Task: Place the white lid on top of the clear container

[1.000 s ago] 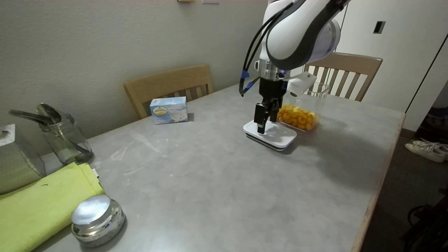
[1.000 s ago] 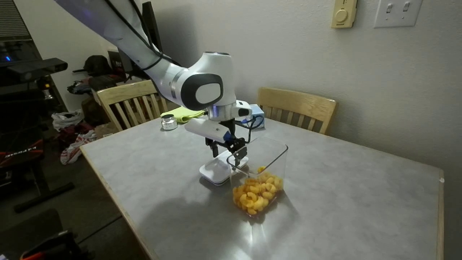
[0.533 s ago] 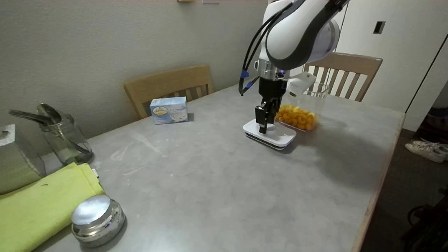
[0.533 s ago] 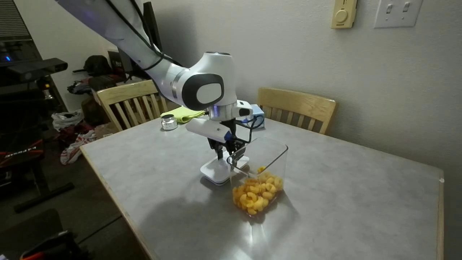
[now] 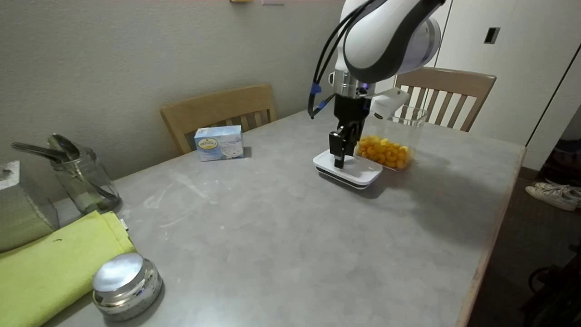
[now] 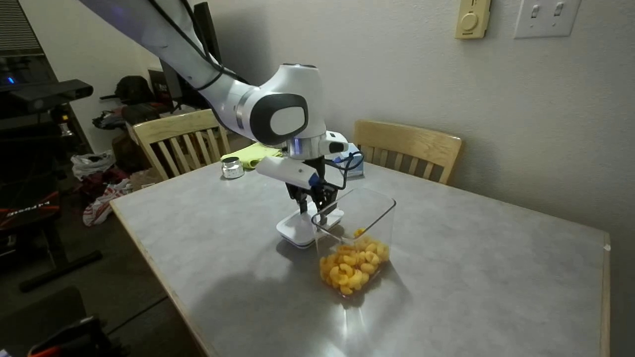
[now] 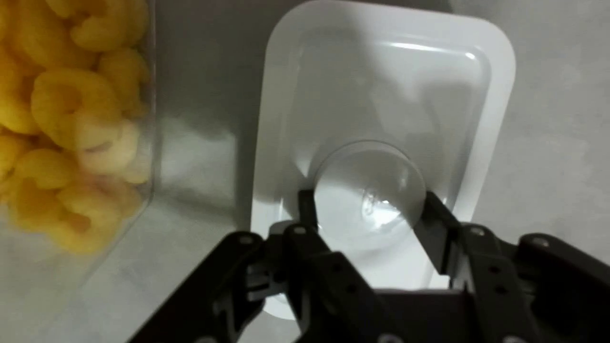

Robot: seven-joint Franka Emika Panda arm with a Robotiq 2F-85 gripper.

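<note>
White lid (image 7: 371,114) held by its knob (image 7: 369,190), just off the bench (image 5: 272,236), beside the clear container (image 6: 382,225)

We have the jaws pinched on the lid's round knob, black fingertips (image 7: 437,228) against it on both sides, lined up across the lid's short axis; lid is knob-side up and looks about level, with its shadow (image 5: 373,193) on the bench below; long axis: in the wrist view it runs bottom to top, upper end leaning slightly right; in an exterior view we see the lid's long edge (image 5: 336,173) slope from upper left to lower right; the container stands upright, yellow-orange pieces (image 6: 349,265) in its lower part, its long sides roughly parallel to the lid's; edges: we get a strip of bench between lid and container in the wrist view; the container's rim (image 6: 370,222) stands well above the lid's level; the bench edge (image 5: 494,231) is well apart from both; room: a wide stretch of grey bench lies between the lid and the metal tin (image 5: 127,287), which sits beside the yellow cloth (image 5: 63,268); the light blue box (image 5: 220,143), in front of a wooden chair (image 5: 218,104), is nearer, though well apart from the lid.
</note>
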